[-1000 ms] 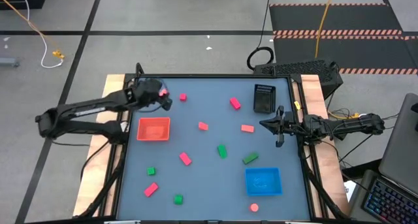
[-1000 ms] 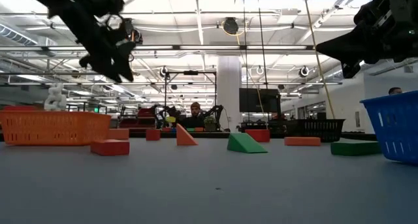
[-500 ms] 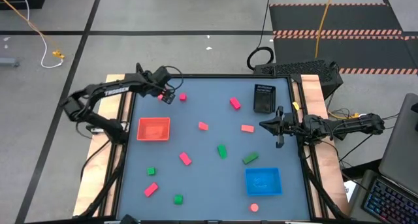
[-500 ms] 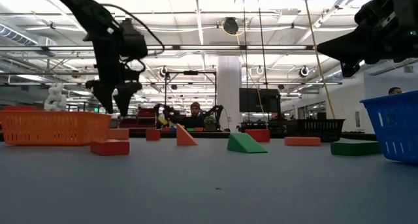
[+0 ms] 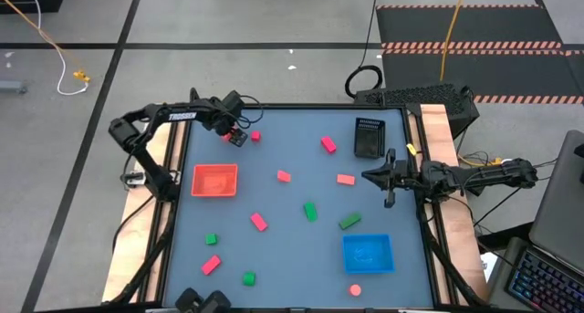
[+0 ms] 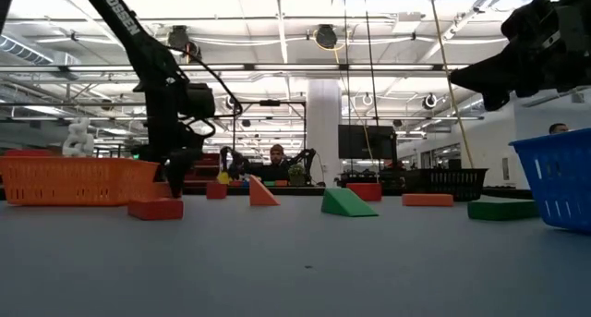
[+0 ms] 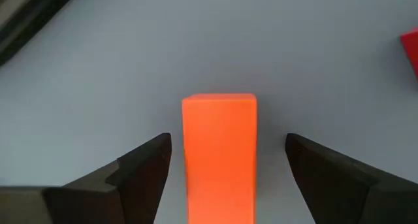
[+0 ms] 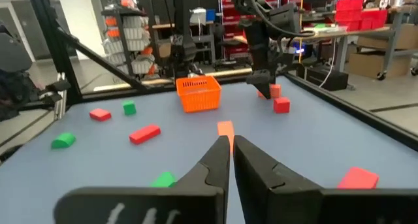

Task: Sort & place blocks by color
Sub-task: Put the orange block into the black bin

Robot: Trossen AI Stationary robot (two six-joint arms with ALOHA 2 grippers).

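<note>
**Blocks scattered on the grey-blue table, left gripper spread over a block at upper left**

High view, left to right. The left gripper (image 5: 234, 136) sits in the upper left of the table (image 5: 292, 258), fingers spread wide and released, straddling a pink-orange block (image 5: 225, 136) that lies on the surface. In the left wrist view this block (image 7: 219, 155) reads as a plain rectangular bar with flat faces and square edges, lying lengthwise between the two dark fingers (image 7: 140, 172) with a gap on each side; nothing grips it. Just beside it, toward the centre, lies a small red cube (image 5: 255, 135). Below the gripper stands the orange-red tray (image 5: 215, 181). In the lower left lie a small green cube (image 5: 212, 240), a pink bar (image 5: 211, 265) and a green half-round block. Toward the middle are a pink bar (image 5: 259, 222), a small pink piece (image 5: 284, 176), a green wedge (image 5: 310, 211) and, higher up, a tilted red-pink bar (image 5: 328, 145). Right of centre lie an orange-pink bar (image 5: 345, 179), a green bar (image 5: 349, 222), the black tray (image 5: 368, 138) at upper right, the blue tray (image 5: 368, 253) at lower right and a pink piece (image 5: 355, 290) below it. The right gripper (image 5: 389, 179) waits at the right edge, its fingers clenched together on nothing.
</note>
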